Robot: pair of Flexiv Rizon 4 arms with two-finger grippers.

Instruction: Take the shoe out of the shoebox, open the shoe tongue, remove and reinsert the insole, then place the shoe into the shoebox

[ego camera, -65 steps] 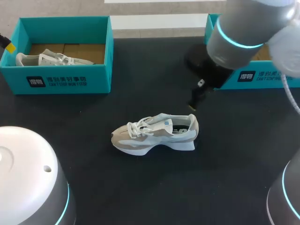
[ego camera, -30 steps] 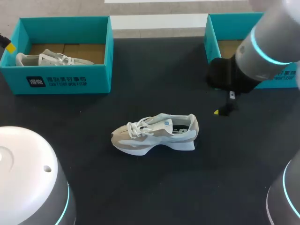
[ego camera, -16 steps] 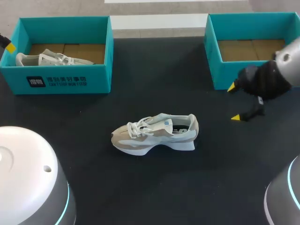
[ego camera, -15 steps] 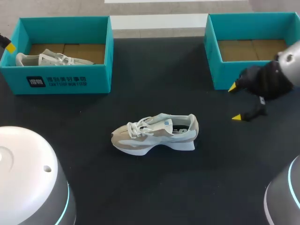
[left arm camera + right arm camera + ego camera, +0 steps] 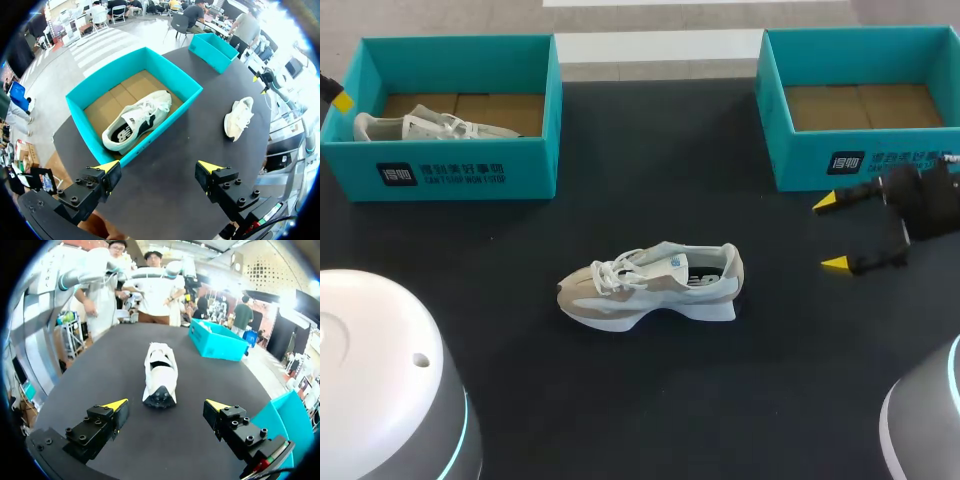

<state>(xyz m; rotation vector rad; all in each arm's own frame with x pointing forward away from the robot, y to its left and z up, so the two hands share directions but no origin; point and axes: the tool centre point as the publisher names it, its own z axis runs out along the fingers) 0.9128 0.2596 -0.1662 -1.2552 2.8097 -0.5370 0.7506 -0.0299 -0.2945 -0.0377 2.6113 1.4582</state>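
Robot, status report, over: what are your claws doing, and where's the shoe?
Left gripper open, empty. Right gripper open, empty. Shoe upright on the table, heel toward right gripper. Nothing between them.

print | left shoebox point(image 5: 470, 172) front, right shoebox point(image 5: 802, 166) front | wording unclear

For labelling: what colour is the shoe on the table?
White and beige shoe; clearest in head view.

This looks like a robotics lab or test bench: a grey left arm point(image 5: 380, 380) and right arm point(image 5: 928, 425) with glowing teal rings flank a black table point(image 5: 650, 400). A shoe point(image 5: 650, 285) lies mid-table. Behind the shoe, to either side, stand the left shoebox point(image 5: 470, 172) and right shoebox point(image 5: 820, 165), both teal and open.
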